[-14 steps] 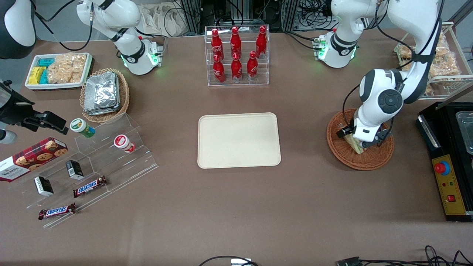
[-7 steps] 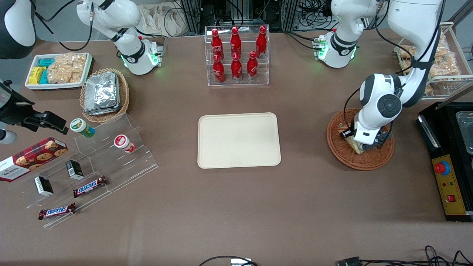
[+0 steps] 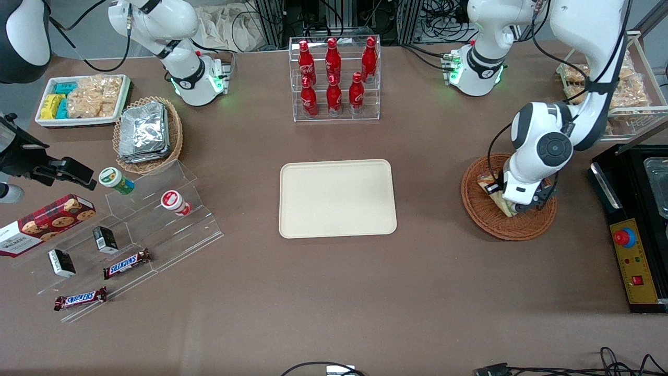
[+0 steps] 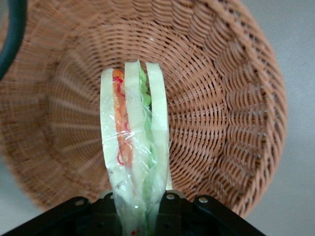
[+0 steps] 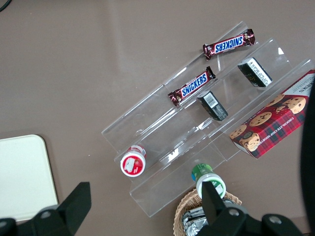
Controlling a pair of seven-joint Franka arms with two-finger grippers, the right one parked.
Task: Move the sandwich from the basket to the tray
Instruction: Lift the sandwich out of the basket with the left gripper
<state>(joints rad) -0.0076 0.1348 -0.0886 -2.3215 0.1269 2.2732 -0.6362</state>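
Clear-wrapped sandwich [image 4: 134, 147] stands on edge in the wicker basket [image 4: 231, 98], its end pinched by the closed gripper [image 4: 140, 209], ready for lifting to the tray [image 3: 337, 198].

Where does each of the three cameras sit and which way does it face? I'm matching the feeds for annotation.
Front view: high up facing the robots, looking down on the table; both arms show, the gripper low in the basket over the sandwich.
Left wrist view: on the working arm, looking into the basket; gripper clamps the sandwich.
Right wrist view: on the parked arm, looking down at the Snickers bars and a tray corner; its own fingers show.
Shared: the tray shows in the front view too.
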